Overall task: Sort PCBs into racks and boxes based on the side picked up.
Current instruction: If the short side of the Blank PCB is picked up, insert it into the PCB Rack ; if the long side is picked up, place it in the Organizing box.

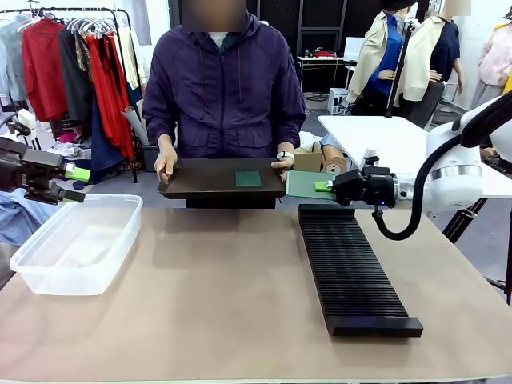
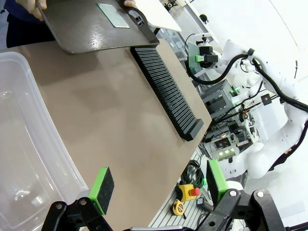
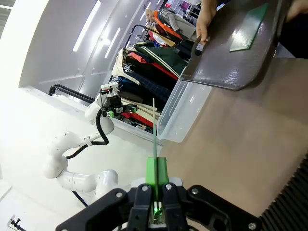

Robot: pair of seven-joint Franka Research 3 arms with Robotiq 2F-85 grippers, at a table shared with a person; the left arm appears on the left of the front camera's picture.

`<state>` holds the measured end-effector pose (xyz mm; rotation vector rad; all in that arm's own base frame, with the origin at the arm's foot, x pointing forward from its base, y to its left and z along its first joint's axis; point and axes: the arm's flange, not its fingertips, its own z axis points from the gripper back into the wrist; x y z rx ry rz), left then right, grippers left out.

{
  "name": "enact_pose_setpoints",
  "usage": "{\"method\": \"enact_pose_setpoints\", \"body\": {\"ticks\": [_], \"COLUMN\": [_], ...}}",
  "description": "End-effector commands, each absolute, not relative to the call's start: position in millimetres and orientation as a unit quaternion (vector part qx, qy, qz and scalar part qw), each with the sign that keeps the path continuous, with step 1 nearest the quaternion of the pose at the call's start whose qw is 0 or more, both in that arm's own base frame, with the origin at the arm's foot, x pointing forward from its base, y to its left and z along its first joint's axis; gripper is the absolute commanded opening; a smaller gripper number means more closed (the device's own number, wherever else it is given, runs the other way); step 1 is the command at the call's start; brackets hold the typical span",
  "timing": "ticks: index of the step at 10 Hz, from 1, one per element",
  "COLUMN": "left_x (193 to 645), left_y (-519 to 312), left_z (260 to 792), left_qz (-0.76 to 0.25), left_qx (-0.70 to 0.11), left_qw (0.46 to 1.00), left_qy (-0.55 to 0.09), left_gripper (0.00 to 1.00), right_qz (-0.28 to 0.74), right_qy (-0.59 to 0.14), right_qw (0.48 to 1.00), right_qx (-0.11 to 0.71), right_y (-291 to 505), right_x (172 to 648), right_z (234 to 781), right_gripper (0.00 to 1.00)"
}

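Tan tabletop (image 1: pixel 216 304) stretched between the robot and a person (image 1: pixel 224 80) at its far side. One PCB (image 1: pixel 305 184) was pinched by its edge in the right gripper (image 1: pixel 323 186), whose jaws were closed tight on it, holding it in the air over the far end of the black slotted rack (image 1: pixel 352 268). In the right wrist view that board stood edge-on (a thin green line) between the green pads (image 3: pixel 162 172). Just beside it, a second PCB (image 1: pixel 248 178) lay flat on a dark tray (image 1: pixel 200 188), which the person held up at the table's far edge with hands (image 1: pixel 166 164) at both ends. The rack lay on the right half of the table, running from far to near. Well apart, on the left, the clear plastic tub (image 1: pixel 76 240) sat on the table. The left gripper (image 1: pixel 76 184) hung above the tub's far rim, its jaws spread wide with nothing between them.
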<state>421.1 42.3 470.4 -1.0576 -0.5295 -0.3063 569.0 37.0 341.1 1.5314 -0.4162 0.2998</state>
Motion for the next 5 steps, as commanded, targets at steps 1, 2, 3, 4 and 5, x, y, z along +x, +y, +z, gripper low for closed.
{"method": "enact_pose_setpoints", "body": {"ticks": [1, 2, 3, 4, 5], "left_x": [421, 421, 421, 421, 421], "left_y": [42, 42, 42, 42, 42], "left_z": [473, 473, 473, 473, 473], "left_qz": [-0.139, -0.139, -0.139, -0.139, -0.139], "left_qx": [-0.502, -0.502, -0.502, -0.502, -0.502], "left_qw": [0.817, 0.817, 0.817, 0.817, 0.817], "left_qy": [-0.248, -0.248, -0.248, -0.248, -0.248], "left_gripper": [1.00, 1.00, 1.00, 1.00, 1.00], "right_qz": [0.187, 0.214, 0.233, 0.250, 0.266], "right_qy": [-0.213, -0.235, -0.265, -0.296, -0.341], "right_qw": [0.683, 0.673, 0.663, 0.650, 0.639], "right_qx": [0.674, 0.668, 0.660, 0.654, 0.637], "right_y": [23, 12, 2, -6, -13], "right_x": [566, 565, 564, 562, 560], "right_z": [337, 334, 333, 332, 330], "right_gripper": [0.00, 0.00, 0.00, 0.00, 0.00]}}
